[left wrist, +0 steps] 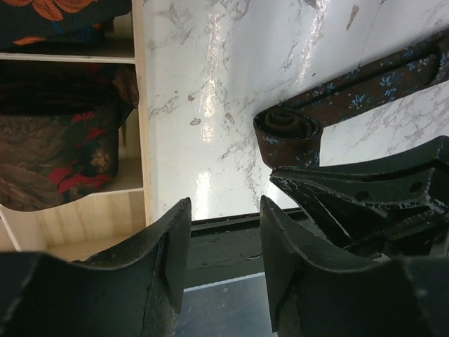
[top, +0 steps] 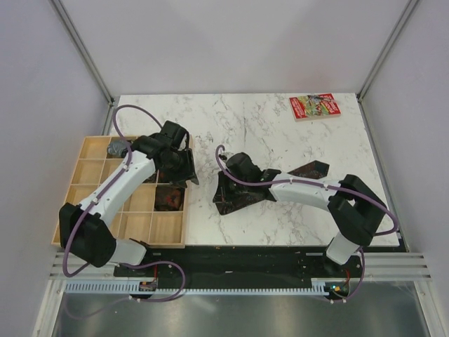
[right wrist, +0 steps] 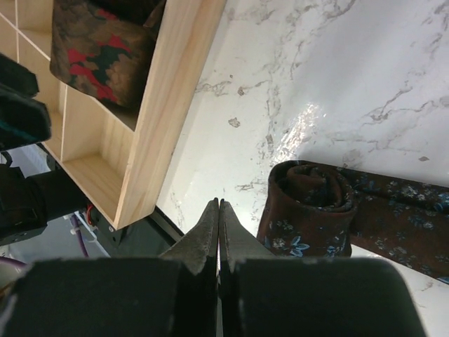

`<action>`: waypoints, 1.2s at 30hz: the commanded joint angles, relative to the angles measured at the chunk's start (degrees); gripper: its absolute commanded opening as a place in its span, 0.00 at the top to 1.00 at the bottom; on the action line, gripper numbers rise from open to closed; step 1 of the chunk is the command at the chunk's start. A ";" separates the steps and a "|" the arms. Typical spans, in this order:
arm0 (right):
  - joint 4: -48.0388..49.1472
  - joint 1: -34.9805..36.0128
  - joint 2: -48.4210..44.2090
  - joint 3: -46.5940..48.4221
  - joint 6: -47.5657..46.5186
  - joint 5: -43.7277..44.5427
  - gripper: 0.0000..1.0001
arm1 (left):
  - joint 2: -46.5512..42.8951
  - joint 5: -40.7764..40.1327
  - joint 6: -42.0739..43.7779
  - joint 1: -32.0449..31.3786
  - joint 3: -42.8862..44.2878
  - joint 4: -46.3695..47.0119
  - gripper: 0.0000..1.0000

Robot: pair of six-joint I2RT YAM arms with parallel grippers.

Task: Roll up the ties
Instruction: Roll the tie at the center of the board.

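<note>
A white marble-patterned table (top: pixel 280 133) carried three things. A wooden compartment tray (top: pixel 91 144) sat at the left side toward the near edge, with its right wall on the marble and its left part reaching past the table's left edge. Near the middle lay a dark brown tie (right wrist: pixel 309 203) with small blue flowers, one end wound into a tight coil just right of the tray, the unrolled length running flat to the right. A red printed booklet (top: pixel 314 107) lay flat at the far right corner, well apart from both.

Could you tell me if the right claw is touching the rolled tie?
Apart; the right wrist view shows marble between right claw and rolled tie.
</note>
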 commanded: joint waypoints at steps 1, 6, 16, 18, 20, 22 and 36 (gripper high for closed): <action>1.25 -1.58 -0.34 -1.12 -1.46 -0.29 1.00 | -2.95 1.60 1.71 0.30 -0.63 3.70 0.50; 3.10 -5.09 -2.01 -5.08 -1.90 -1.70 1.00 | -4.09 3.62 1.27 0.29 -2.38 5.98 0.50; 5.74 -10.46 -3.59 -11.76 -2.96 -4.95 1.00 | -5.58 6.17 0.92 0.21 -4.57 8.61 0.51; 7.32 -11.69 -3.77 -12.55 -3.13 -5.30 1.00 | -6.02 8.01 0.66 0.21 -5.54 10.10 0.51; 7.84 -12.56 -3.86 -13.52 -3.40 -5.74 1.00 | -6.46 9.42 -0.04 0.12 -7.56 12.65 0.50; 8.37 -13.01 -3.86 -14.39 -3.66 -6.18 1.00 | -6.90 11.18 -0.66 -0.05 -9.75 14.59 0.48; 11.62 -14.85 -3.24 -18.09 -3.31 -7.06 1.00 | 0.82 8.99 -7.51 -10.77 -15.39 30.05 0.39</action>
